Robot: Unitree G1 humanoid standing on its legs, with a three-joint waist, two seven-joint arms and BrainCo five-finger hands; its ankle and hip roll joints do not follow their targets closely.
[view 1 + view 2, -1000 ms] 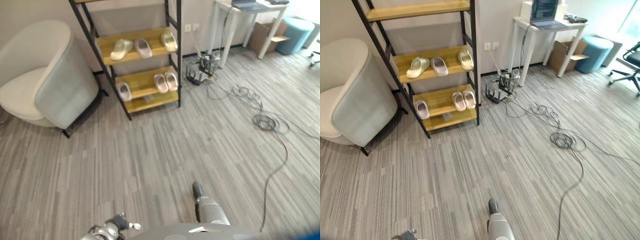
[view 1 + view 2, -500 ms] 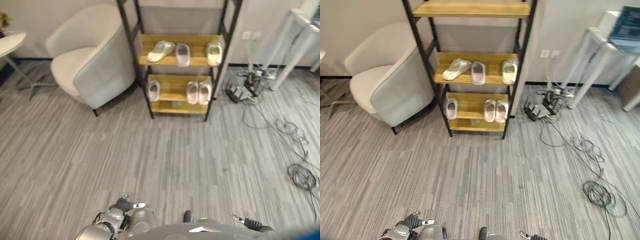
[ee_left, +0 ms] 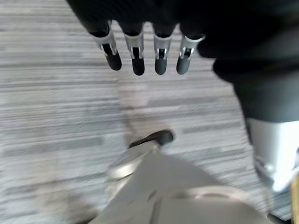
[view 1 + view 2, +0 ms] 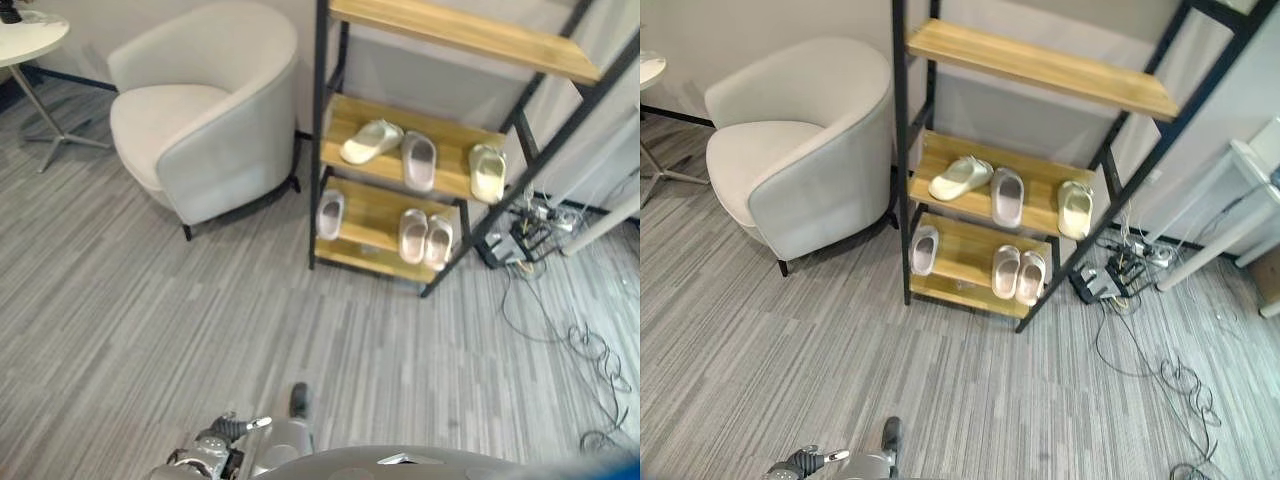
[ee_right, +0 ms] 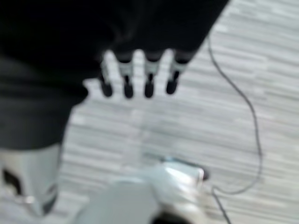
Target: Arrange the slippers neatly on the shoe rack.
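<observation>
The head camera swung left and drew closer: the shoe rack (image 4: 1040, 200) moved to mid-frame and the armchair (image 4: 800, 150) came fully into view. The slippers (image 4: 1018, 275) kept their shelves.

Black metal shoe rack (image 4: 902, 150) with matt wooden shelves (image 4: 1040, 68); smooth slippers (image 4: 1007, 197).

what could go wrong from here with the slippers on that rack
The cream slipper on the middle shelf lies askew, its heel near the shelf's front edge, so a nudge might knock it off. Cables trail on the floor right of the shoe rack, a possible snag. Both the left hand and the right hand hang empty, far from the shelves.
</observation>
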